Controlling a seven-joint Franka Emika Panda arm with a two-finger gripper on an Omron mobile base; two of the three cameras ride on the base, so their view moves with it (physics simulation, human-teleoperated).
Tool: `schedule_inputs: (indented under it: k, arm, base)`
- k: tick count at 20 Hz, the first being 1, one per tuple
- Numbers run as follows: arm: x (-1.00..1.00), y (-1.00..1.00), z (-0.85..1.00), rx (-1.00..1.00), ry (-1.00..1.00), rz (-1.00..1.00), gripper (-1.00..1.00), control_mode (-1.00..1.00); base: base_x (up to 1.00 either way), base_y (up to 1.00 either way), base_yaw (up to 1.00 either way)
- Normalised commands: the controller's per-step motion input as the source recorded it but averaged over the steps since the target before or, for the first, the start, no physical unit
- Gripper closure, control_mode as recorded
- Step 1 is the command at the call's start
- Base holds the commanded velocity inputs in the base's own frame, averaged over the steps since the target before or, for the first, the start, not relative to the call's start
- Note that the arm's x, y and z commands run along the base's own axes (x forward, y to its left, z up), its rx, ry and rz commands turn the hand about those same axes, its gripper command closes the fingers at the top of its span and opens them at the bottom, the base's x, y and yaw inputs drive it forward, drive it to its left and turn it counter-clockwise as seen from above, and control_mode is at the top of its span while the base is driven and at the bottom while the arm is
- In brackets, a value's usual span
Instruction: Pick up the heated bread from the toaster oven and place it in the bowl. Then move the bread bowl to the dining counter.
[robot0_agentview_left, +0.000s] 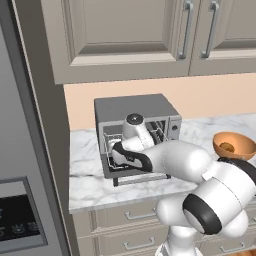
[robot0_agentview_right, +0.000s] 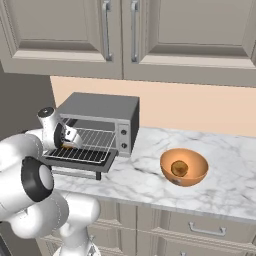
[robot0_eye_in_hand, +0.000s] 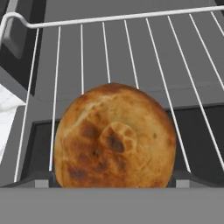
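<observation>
The gripper (robot0_agentview_right: 69, 140) is spread wide at the toaster oven (robot0_agentview_right: 100, 120), around 1 bread (robot0_eye_in_hand: 114, 138) on its rack. 1 bowl (robot0_agentview_right: 184, 166) is seen beside the oven.

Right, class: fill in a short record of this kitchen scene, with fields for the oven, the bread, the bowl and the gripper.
Oven: boxy grey metal toaster oven, front door dropped open
Bread: round golden-brown bread piece lying on the wire rack
Bowl: round orange-tan bowl on the marble counter, apart from the oven, with a small brown round piece inside
Gripper: two-finger gripper open at the rack, tips flanking the bread
</observation>
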Motion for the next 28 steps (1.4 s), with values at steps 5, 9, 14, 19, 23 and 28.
schedule_inputs:
  k: [5, 9, 14, 19, 23, 28]
  arm:
    - [-0.77, -0.27, 0.25, 0.0, 0.0, -0.08, 1.0, -1.0]
    - [-1.0, -0.83, 0.58, 0.0, -0.03, -0.21, 1.0, -1.0]
    - [-0.91, -1.0, 0.68, 0.0, 0.0, -0.31, 1.0, -1.0]
    - [-0.49, -1.0, 0.78, 0.0, -0.02, -0.26, 1.0, -1.0]
    - [-0.14, -1.0, 0.59, 0.01, -0.01, -0.22, 1.0, -1.0]
    - [0.13, -1.0, 0.28, 0.05, 0.1, -0.25, 1.0, -1.0]
  base:
    - [0.0, 0.0, 0.0]
    - [0.0, 0.0, 0.0]
    - [0.0, 0.0, 0.0]
    - [0.0, 0.0, 0.0]
    - [0.0, 0.0, 0.0]
    - [0.0, 0.0, 0.0]
